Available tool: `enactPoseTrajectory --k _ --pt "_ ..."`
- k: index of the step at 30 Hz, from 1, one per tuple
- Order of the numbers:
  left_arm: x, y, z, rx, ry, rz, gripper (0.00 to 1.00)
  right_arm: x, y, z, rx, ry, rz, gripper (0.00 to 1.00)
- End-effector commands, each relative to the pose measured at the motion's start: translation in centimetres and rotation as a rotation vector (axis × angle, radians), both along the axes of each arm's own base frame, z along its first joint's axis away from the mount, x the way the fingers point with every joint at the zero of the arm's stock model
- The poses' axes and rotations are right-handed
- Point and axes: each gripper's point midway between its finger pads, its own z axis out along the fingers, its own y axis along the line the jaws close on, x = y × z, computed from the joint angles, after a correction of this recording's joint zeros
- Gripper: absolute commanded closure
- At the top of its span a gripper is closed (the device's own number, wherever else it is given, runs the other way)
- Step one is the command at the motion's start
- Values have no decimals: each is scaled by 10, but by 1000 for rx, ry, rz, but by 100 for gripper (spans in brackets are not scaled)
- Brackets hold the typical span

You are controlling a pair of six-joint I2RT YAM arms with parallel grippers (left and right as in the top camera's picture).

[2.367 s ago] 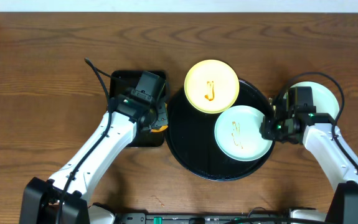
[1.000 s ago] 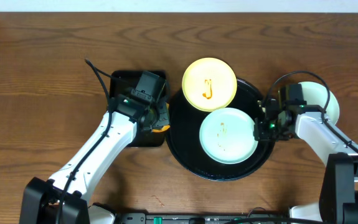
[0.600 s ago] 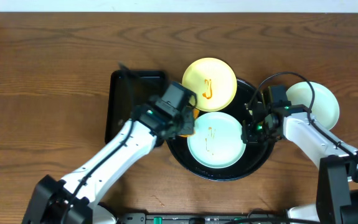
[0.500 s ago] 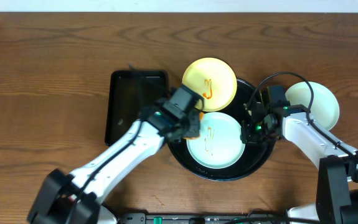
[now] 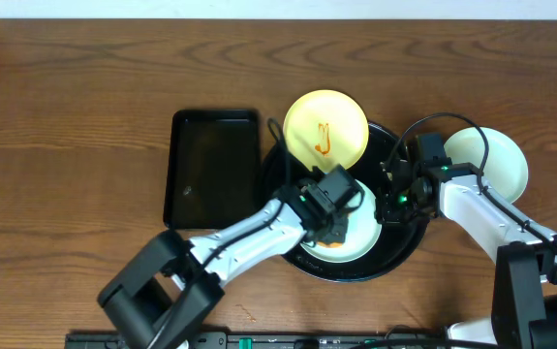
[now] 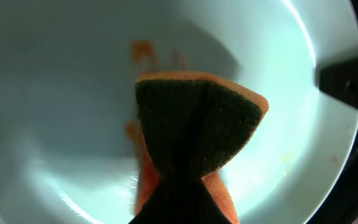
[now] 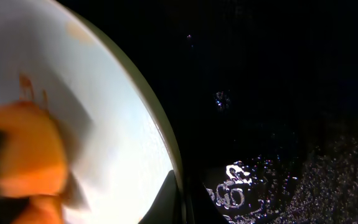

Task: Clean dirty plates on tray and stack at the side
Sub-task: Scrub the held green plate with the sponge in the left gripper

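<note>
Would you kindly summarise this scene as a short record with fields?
Left gripper: shut on sponge, on blue-green plate
Right gripper: pinching that plate's rim
Blue-green plate: on round tray, orange smears
Yellow plate: sauce squiggle, overlapping tray's far rim
Third plate: on table right of tray, no sauce visible
Rectangular tray: left of round tray

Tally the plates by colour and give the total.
Pale yellow round plastic plate: 1
Pale blue-green round plastic plates: 2
Total: 3
</note>
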Motion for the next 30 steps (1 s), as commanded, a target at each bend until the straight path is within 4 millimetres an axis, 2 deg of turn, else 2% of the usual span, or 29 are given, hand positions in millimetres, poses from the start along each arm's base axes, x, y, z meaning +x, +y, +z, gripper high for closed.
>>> enactPoseTrajectory --k 1,5,11,19,23,30 --pt "-11 -2 -11 24 21 -14 92 1 8 1 16 6 9 99" --pt "-8 3 -21 73 -4 -8 92 0 8 1 16 7 9 99" --pt "29 27 -21 172 -152 85 92 -4 7 0 12 24 9 99" --pt "64 25 -11 95 -224 155 92 -17 5 -8 5 56 9 99" --pt "62 29 -12 109 -214 158 92 -18 5 -9 4 59 9 99" --pt "33 62 -25 261 -101 120 92 -17 4 -9 2 57 9 99"
